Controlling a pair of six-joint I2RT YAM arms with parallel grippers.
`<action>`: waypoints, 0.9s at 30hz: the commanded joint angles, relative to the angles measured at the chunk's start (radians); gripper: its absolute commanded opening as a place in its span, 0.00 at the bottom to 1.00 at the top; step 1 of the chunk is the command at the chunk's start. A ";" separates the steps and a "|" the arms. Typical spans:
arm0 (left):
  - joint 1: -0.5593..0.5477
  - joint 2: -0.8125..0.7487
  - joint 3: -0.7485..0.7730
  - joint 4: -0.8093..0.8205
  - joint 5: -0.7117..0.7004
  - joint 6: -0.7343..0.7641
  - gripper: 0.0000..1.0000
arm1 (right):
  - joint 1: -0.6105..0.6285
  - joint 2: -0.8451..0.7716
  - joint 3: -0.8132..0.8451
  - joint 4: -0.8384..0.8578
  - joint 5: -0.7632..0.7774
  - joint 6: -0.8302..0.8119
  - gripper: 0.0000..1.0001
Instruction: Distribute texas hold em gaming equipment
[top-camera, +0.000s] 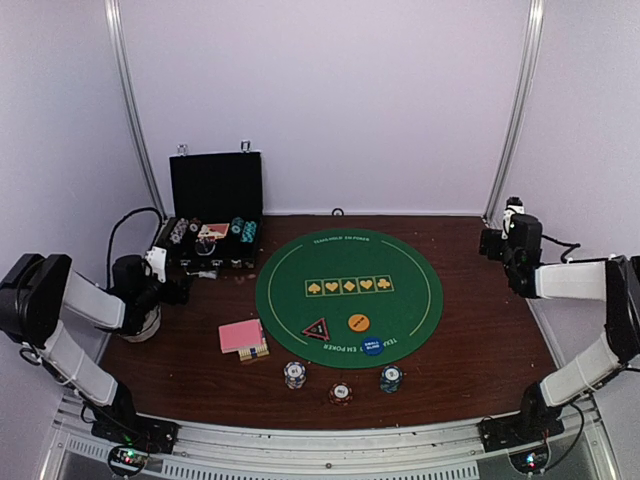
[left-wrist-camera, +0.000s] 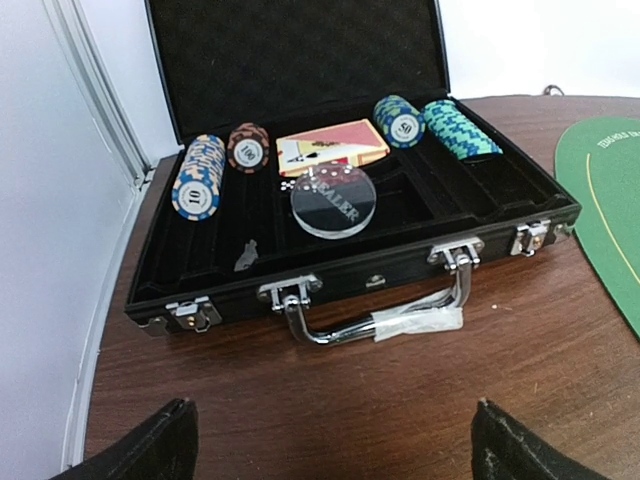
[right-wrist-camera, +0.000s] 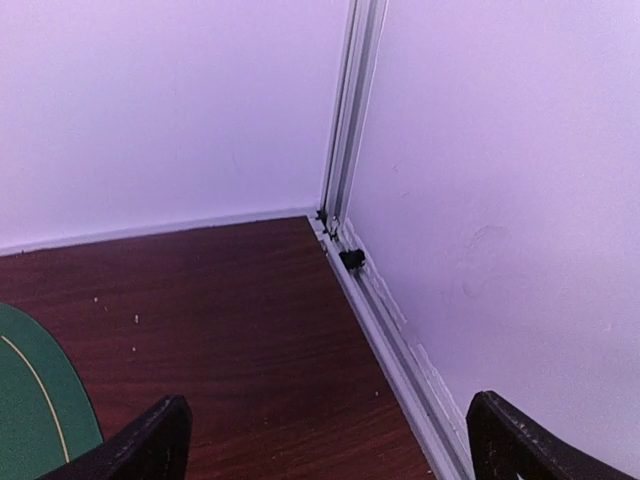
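Observation:
A pink-backed card deck (top-camera: 241, 335) lies left of the green mat (top-camera: 348, 240). On the mat sit a red-edged triangle marker (top-camera: 317, 329), an orange button (top-camera: 358, 322) and a blue button (top-camera: 373, 346). Three chip stacks (top-camera: 294, 375) (top-camera: 341, 393) (top-camera: 390, 378) stand near the mat's front edge. More chips (left-wrist-camera: 198, 176) (left-wrist-camera: 400, 120) and cards (left-wrist-camera: 330, 147) lie in the open case. My left gripper (left-wrist-camera: 330, 450) is open and empty, in front of the case handle (left-wrist-camera: 380, 310). My right gripper (right-wrist-camera: 330, 450) is open and empty, facing the back right corner.
The black hinged case (top-camera: 214, 215) stands open at the back left, with a clear dealer disc (left-wrist-camera: 332, 203) inside. A white bowl (top-camera: 145, 325) sits under my left arm. A metal frame post (right-wrist-camera: 345, 120) and wall rail bound the right corner.

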 joint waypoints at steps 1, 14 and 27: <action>0.007 -0.091 0.146 -0.300 -0.001 -0.011 0.98 | -0.004 -0.091 0.096 -0.265 0.045 0.066 1.00; 0.007 -0.193 0.630 -1.119 0.032 -0.051 0.97 | -0.010 -0.003 0.550 -0.760 -0.349 0.309 1.00; 0.059 -0.186 0.891 -1.470 0.100 0.040 0.98 | 0.647 0.252 0.782 -0.991 -0.214 0.167 0.92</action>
